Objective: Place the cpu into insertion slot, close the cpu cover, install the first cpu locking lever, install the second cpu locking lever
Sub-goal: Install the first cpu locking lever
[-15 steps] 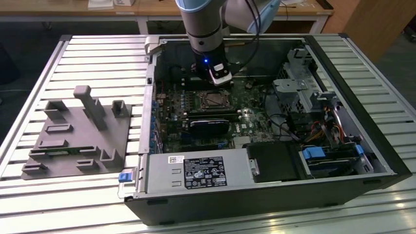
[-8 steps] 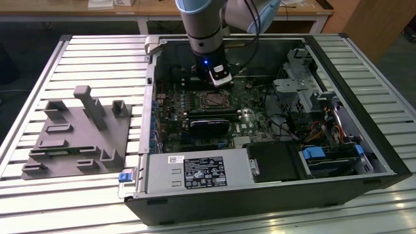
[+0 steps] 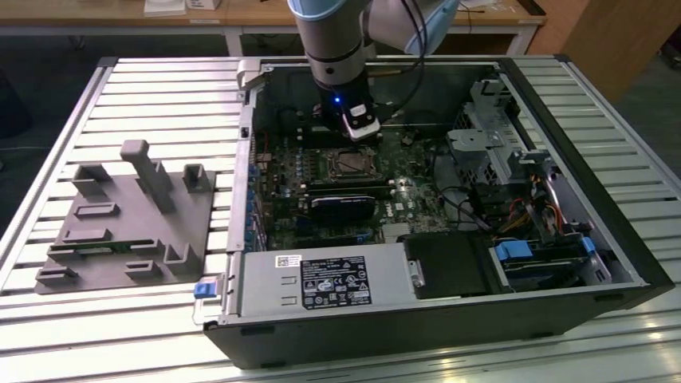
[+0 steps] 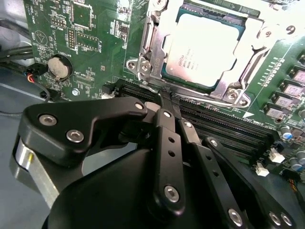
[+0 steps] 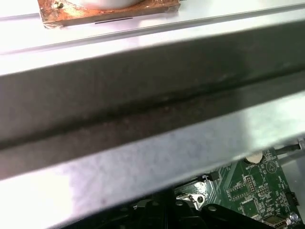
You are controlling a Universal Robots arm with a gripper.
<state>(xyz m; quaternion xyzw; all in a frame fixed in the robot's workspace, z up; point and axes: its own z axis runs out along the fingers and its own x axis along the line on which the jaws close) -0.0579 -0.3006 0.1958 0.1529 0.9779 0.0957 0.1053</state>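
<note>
Slatted table (image 3: pixel 159 88) holds the open case (image 3: pixel 426 339); clenched fingers (image 4: pixel 166 104) sit at the cpu cover (image 4: pixel 153 47), memory slots (image 4: pixel 228 126) just beside.

Counted: 1 slatted surface (image 3: pixel 159 88), 1 open computer case (image 3: pixel 426 339), 1 grey fixture block (image 3: pixel 117 231), 1 robot arm (image 3: pixel 335 40) and 1 tool (image 4: pixel 165 95). In the case there is 1 green board (image 4: pixel 95 28), 1 cpu (image 4: pixel 202 50), 1 cpu cover (image 4: pixel 151 47), 1 coin battery (image 4: pixel 59 67) and 1 labelled power supply (image 3: pixel 319 283).
</note>
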